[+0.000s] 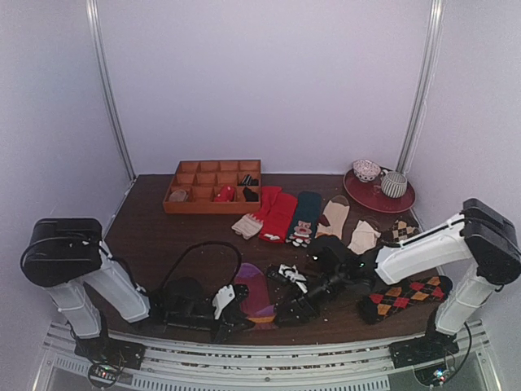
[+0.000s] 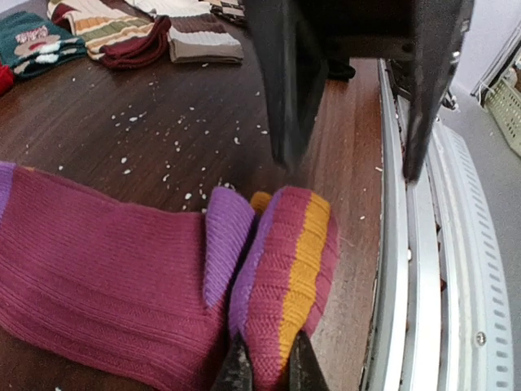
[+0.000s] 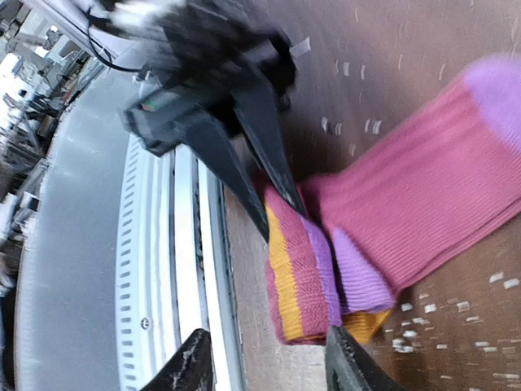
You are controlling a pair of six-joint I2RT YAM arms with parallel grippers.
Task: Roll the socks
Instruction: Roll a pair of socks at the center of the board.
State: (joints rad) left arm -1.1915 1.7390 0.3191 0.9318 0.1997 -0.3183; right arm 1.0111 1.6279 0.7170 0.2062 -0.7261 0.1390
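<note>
Print on the dark green sock (image 1: 309, 205), a pale motif in the row of socks across the middle of the bench (image 1: 155, 240), is too small to read. The purple-magenta sock (image 2: 98, 277) lies along the near edge of the bench, a little left of its middle. Its orange-yellow striped cuff (image 2: 305, 269) is folded over just beside the metal rail (image 2: 407, 269). The left claw (image 2: 267, 371) is pinched narrow on that fold, its fingers cut off by the bottom of its own wrist view. The right claw (image 3: 269, 334) stands wide just over the same fold, holding nothing. Blur smears the upper part of the left claw in the right wrist view. From above, both claws are dark shapes, hard to tell from their cables. The contents of the orange tray (image 1: 207, 208), at the far edge left of the middle, are too small to tell.
</note>
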